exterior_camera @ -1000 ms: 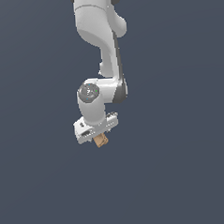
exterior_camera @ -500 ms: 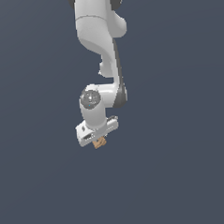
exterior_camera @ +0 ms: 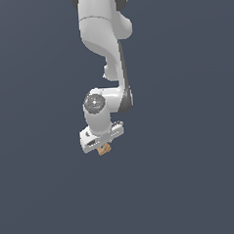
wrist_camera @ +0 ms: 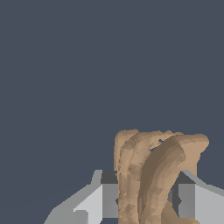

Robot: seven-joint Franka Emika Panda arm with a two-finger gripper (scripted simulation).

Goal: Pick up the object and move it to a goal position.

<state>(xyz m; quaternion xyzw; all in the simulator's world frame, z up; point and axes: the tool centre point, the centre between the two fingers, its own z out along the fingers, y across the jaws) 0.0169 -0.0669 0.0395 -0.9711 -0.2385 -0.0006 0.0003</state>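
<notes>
Gripper [exterior_camera: 103, 147] clamps the tan object [exterior_camera: 105, 149] between both fingers [wrist_camera: 109, 194], hanging under the arm [exterior_camera: 104, 36] over the bare grey surface [exterior_camera: 191, 183], where its ridged, uneven shape could slip out if the squeeze loosens.

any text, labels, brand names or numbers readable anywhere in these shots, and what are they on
None: no readable text in either view.
The arm and gripper are plain white and grey, with no brand mark or number.
The tan-brown object between the fingers shows only curved ridges, no label.
The background is plain dark blue-grey, without signs.
</notes>
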